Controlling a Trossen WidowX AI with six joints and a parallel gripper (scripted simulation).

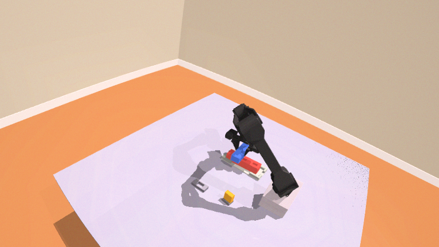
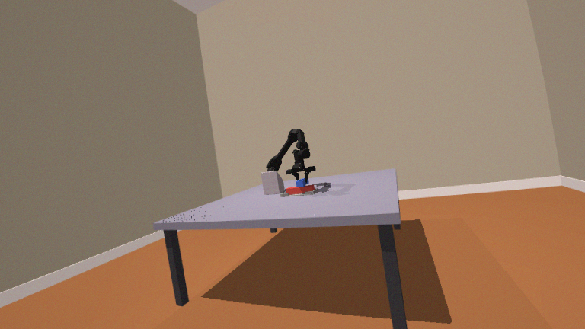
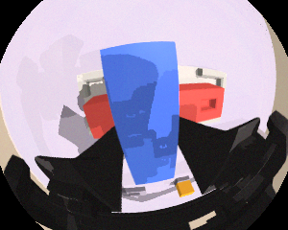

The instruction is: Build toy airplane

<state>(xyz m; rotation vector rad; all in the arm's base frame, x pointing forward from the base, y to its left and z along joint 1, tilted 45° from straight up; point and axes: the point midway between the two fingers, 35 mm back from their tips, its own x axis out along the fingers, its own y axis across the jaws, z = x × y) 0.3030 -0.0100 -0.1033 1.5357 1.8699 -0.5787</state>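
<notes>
The red fuselage (image 1: 250,164) (image 2: 294,190) (image 3: 188,107) lies lengthwise in the pale cradle (image 1: 258,176) (image 3: 187,72). An open socket shows near its end toward the arm base. My gripper (image 1: 246,149) (image 2: 302,179) (image 3: 146,123) is shut on the blue wing (image 1: 238,156) (image 2: 300,183) (image 3: 144,105), near its middle. The wing lies crosswise over the fuselage, very low over its top or on it. Its underside and tab are hidden, so I cannot tell whether the tab is in the socket. The yellow tail fin (image 1: 228,196) (image 3: 184,188) stands upright, apart from the fuselage.
A small grey slotted holder (image 1: 203,187) lies on the table (image 1: 145,172) (image 2: 241,211), left of the fin in the top view. The fin has a grey holder under it. The pale arm base block (image 1: 273,205) (image 2: 270,183) stands near the cradle's socket end.
</notes>
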